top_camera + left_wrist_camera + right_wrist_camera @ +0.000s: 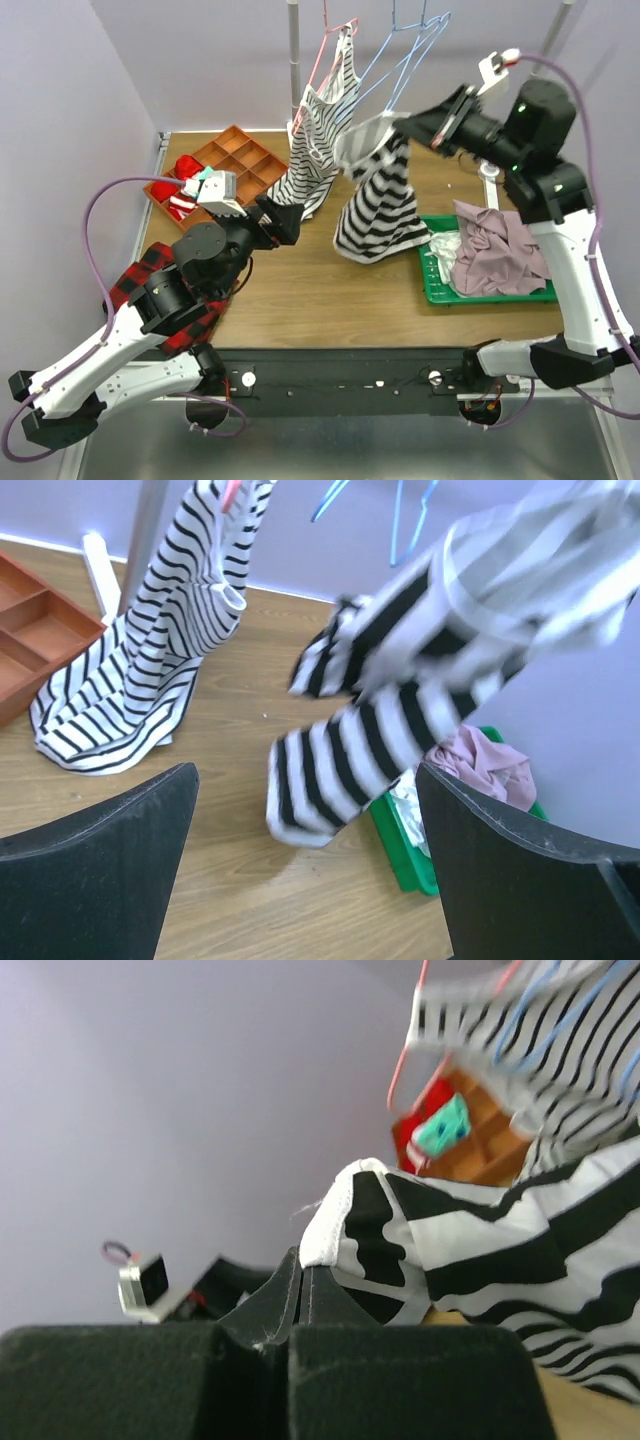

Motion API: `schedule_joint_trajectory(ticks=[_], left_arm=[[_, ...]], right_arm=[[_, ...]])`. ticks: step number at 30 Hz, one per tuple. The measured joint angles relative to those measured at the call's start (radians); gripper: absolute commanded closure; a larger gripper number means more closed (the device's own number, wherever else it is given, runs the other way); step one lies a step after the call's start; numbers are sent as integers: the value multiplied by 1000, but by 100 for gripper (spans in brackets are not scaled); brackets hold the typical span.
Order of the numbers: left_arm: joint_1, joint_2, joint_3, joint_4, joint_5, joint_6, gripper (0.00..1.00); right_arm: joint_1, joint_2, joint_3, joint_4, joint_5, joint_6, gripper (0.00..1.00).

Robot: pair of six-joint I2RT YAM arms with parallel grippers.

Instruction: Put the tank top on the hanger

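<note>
Top view: the right pincer (405,127) holds the soft, broad-striped tank top (378,205) up over the desk's far middle, below the thin blue wire hanger (416,60).

Left wrist: the left pincer (305,810) gapes wide, empty.

Right wrist: matte black jaws are clamped on the cloth's edge.

Soft, even, bright light fills the top view, and shadows on the table (300,290) are faint. From the left wrist, the tank top (400,710) smears with motion blur toward the upper right. From the right wrist, the near right gripper (300,1272) is dark and unsharp, and the far background is blurred.
</note>
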Motion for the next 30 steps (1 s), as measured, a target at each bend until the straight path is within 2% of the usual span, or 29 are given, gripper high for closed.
schedule_joint_trajectory(ticks=[1,5,9,12,14,18,22,26,30], left_arm=[[1,-9,-3,-6,-7,-2,1],[2,-22,-51,-19,-16,-15,1],[3,5,-122,-35,-14,-28,1],[4,61,-177,-39,5,-36,2],[6,98,-238,-34,33,-44,2],[8,169,-283,-32,61,-57,2],[54,252,-317,14,100,-66,9],[134,351,-341,102,196,-82,18],[121,422,-352,187,314,-79,18]], right_arm=[[28,-28,-78,19,-13,-5,94],[66,-174,-407,50,-8,-61,53],[65,-314,-766,47,61,-147,31],[65,-355,-950,5,123,-201,27],[65,-387,-1015,-10,140,-216,27],[67,-445,-1049,-24,170,-241,27],[114,-476,-1087,-3,193,-244,28],[210,-487,-1195,31,223,-229,29],[255,-486,-1294,42,282,-219,29]])
